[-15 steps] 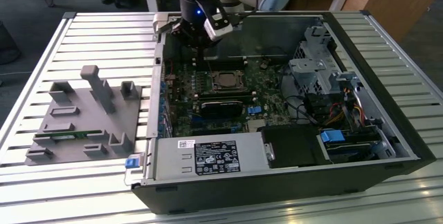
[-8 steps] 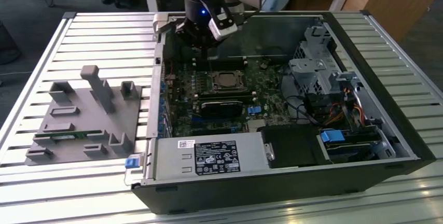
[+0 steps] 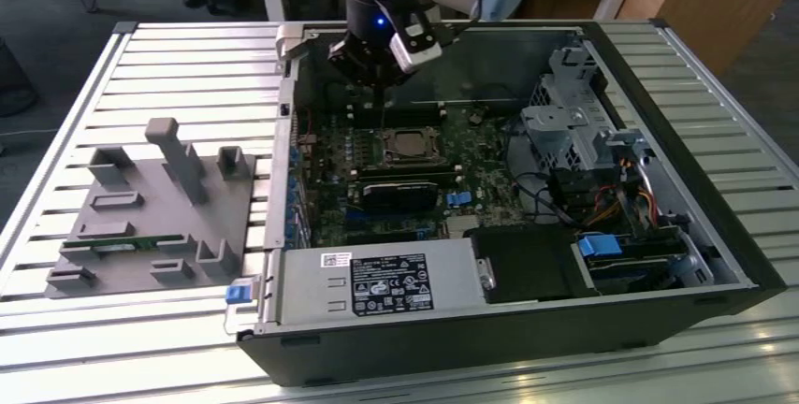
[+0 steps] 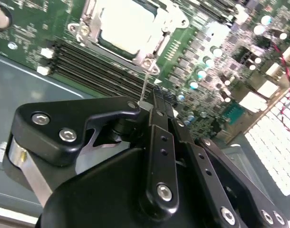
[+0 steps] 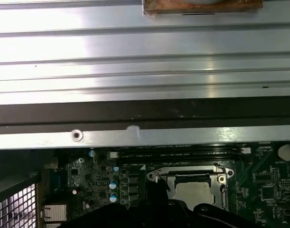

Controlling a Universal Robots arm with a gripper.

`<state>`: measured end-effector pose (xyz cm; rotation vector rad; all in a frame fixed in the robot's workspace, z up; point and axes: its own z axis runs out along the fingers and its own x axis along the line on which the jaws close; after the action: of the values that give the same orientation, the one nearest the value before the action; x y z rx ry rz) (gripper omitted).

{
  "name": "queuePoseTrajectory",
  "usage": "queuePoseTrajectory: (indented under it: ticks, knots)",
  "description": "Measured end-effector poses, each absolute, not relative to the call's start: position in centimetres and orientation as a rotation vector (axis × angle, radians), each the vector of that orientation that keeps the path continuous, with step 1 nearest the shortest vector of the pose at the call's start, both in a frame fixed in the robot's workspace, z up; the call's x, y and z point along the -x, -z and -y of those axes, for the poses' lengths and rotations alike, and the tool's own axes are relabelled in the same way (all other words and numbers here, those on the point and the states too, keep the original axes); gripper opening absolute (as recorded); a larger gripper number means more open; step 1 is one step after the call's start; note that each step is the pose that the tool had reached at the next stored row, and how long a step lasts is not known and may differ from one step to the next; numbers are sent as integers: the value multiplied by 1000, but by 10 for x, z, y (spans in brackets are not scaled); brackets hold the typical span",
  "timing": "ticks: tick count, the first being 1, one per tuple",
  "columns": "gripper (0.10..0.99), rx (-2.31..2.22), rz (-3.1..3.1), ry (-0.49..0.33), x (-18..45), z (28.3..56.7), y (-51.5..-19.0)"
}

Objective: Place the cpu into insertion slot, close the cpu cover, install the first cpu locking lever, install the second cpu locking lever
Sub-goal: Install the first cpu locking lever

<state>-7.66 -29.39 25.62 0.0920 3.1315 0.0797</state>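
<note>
Hovering tool (image 4: pixel 152 97) just beside cpu (image 4: pixel 121 23), seated beneath lowered cpu cover (image 4: pixel 158 43).

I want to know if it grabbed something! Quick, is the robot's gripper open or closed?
The gripper: shut, pinching the thin locking lever at its tips.

Cpu (image 5: pixel 200 192) in insertion slot (image 4: pixel 84 29), under cpu cover (image 5: pixel 192 175); claw (image 3: pixel 376 86) above.

One cpu (image 3: pixel 407 145), one computer case (image 3: pixel 500 348), one power supply (image 3: pixel 374 284), one grey fixture (image 3: pixel 125 226)
</note>
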Motion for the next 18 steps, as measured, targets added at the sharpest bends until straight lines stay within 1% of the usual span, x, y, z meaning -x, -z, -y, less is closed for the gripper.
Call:
queuePoseTrajectory:
  ticks: [7,10,11,18]
  knots:
    - [118,-92,-3132,-84,72,294,-255]
    - [118,-92,-3131,-138,72,294,-255]
    - [118,-92,-3130,-144,72,294,-254]
    - [118,-83,-3131,-144,62,293,-249]
